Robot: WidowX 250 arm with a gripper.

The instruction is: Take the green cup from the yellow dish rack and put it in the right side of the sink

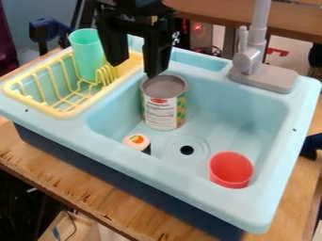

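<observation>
Hanging over the back left part of the basin, the black two-finger gripper [133, 69] has its fingers well parted and nothing between them. The step in hand looks like positioning with an empty grip; from here, any grasp of the can would call for lining both fingers up around its rim before closing. The count, by size:

One wooden table [56, 174] lies beneath everything. One light-blue plastic sink [264, 204] sits on it, below the gripper. One yellow wire-style dish rack [63, 114] is set in the sink's top, to the gripper's left in the view, and one grey faucet [267, 77] stands to its right. One metal can [162, 113] with a printed label stands upright in the basin, just below the gripper; whether they touch, I cannot tell. Of two cups, the green plastic cup [88, 56] stands in the rack, left of the gripper, and the red plastic cup [230, 169] is in the basin, farther down and right. One small white, orange and dark sushi-like toy [134, 139] lies below the gripper, by the basin's near wall
</observation>
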